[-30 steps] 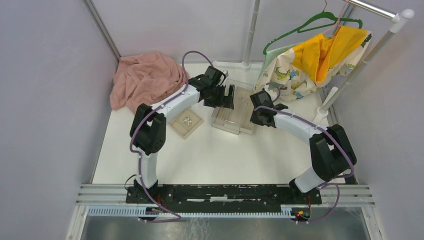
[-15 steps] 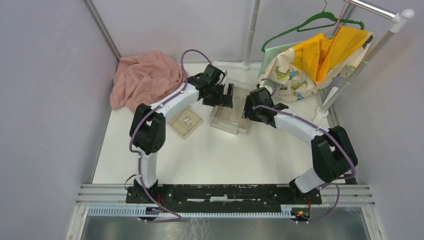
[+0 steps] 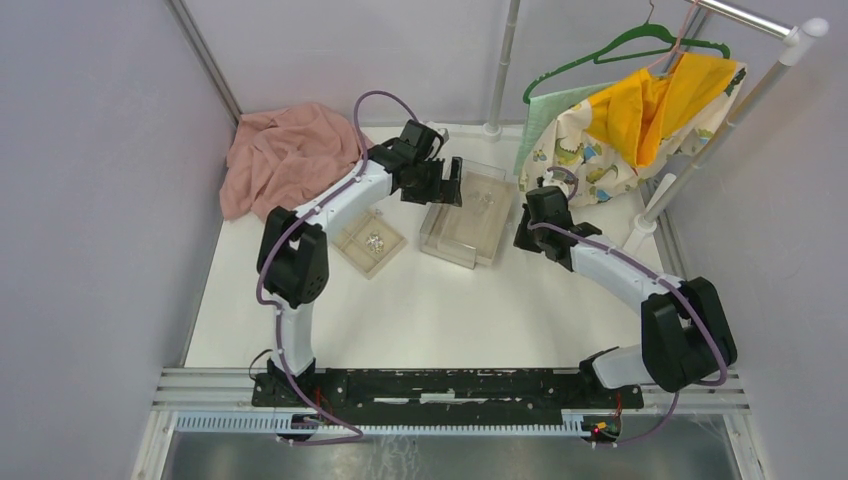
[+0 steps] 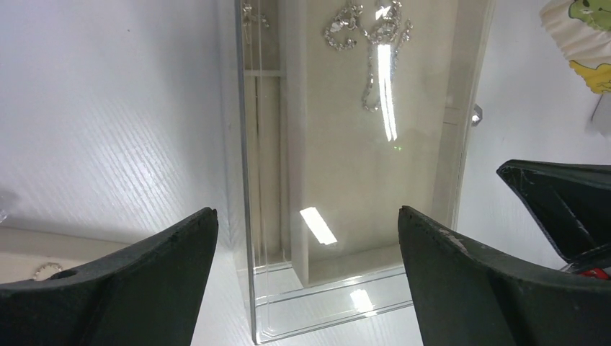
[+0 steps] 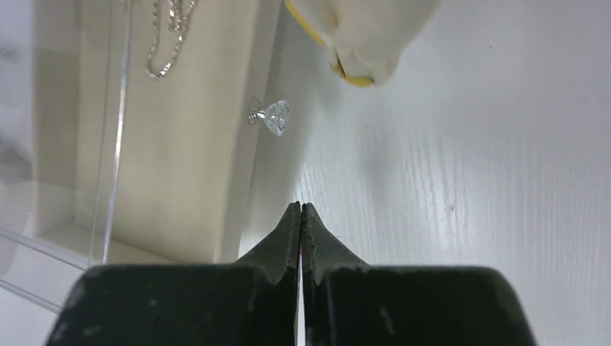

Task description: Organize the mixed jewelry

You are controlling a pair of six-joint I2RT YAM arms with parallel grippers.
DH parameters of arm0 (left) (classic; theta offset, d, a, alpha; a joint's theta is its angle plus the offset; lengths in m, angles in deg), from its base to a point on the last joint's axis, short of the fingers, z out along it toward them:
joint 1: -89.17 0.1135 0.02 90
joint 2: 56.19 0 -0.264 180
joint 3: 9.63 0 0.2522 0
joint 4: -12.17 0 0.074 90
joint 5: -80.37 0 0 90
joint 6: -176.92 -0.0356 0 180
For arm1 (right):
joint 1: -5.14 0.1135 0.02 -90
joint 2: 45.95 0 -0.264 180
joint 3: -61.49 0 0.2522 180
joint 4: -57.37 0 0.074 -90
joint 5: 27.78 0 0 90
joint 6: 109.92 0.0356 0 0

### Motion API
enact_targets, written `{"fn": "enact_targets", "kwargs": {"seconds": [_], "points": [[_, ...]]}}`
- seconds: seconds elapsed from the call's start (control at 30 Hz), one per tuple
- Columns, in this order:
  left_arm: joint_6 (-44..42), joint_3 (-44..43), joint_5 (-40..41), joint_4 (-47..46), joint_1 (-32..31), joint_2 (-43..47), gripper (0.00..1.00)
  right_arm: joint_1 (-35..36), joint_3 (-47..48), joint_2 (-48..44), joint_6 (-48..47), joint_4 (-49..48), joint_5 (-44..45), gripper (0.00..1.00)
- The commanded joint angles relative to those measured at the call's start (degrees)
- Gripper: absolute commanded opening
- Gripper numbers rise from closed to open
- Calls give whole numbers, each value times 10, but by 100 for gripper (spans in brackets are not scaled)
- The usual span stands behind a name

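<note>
Silver chains (image 4: pixel 371 43) cropped at top; left hand (image 4: pixel 306 216) gapes, right hand (image 5: pixel 300 209) clenched empty.

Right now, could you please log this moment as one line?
left gripper: open over box | right gripper: shut, empty, beside box | knob: on drawer front | chains: in box

two arms (image 3: pixel 340 200) (image 3: pixel 610 268), two beige trays (image 3: pixel 352 252) (image 3: pixel 465 228), one clear box (image 3: pixel 440 247), one pink cloth (image 3: pixel 285 165).

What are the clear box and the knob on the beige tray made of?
Clear box: likely hard plastic, glossy; see-through walls with glare patches. Knob: silver-coloured shiny metal post with a faceted clear stone, either glass or crystal; cannot tell which.
</note>
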Motion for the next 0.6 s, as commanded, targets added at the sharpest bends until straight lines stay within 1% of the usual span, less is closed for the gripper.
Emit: {"fn": "enact_targets", "kwargs": {"seconds": [0.0, 0.13, 0.3, 0.4, 0.5, 0.57], "points": [[-14, -27, -21, -21, 11, -11, 100, -5, 1, 18, 8, -36, -20, 0], [-12, -31, -43, -29, 13, -25, 100, -4, 9, 46, -9, -82, -66, 0], [0, -45, -83, -32, 13, -43, 100, 2, 55, 113, -28, -163, -188, 0], [7, -48, -102, -35, 14, -47, 100, 12, 80, 128, -44, -200, -232, 0], [13, -48, -106, -38, 13, -46, 100, 12, 56, 103, -48, -233, -224, 0], [13, -49, -97, -37, 14, -43, 100, 8, 47, 95, -53, -215, -199, 0]]}}
